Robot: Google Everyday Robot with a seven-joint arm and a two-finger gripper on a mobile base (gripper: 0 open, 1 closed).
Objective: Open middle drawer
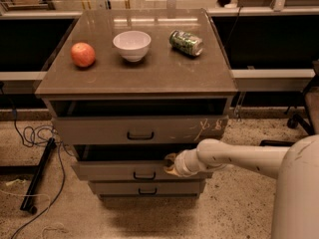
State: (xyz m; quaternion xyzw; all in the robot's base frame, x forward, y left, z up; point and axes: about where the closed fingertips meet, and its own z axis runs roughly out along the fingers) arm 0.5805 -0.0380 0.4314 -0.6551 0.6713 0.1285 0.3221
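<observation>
Over on the left, a tangle of black cable [31,133] lies on the speckled floor, and a black bar [38,179] lies slanted just near of it.

On the grey-brown worktop [164,76] of the cabinet, a red apple [82,54] sits at the left. A white bowl [132,45] stands upright just right of it. Further right, a green can [186,42] lies on its side.

Below the worktop there are three drawers, stacked. The top drawer [99,130], the widest, has white scratches toward its right end and stands pulled out, with a dark gap behind its front. The middle drawer [109,171] sits under it, plain-fronted with a small black loop handle [144,176]. It is drawn partly out, with shadow showing above its front edge, and it juts nearer than the bottom drawer [169,187], the narrowest.

The tool [169,166] is at the upper edge of the middle drawer's front, just right of the handle and apparently touching the front. From here I cannot tell how far open it is, or whether it has hold of anything. Its white arm [239,158] reaches in from the right, out of the robot's rounded white body [299,193] at the near right.

Far right, a dark chair base [299,118] stands on the floor.
</observation>
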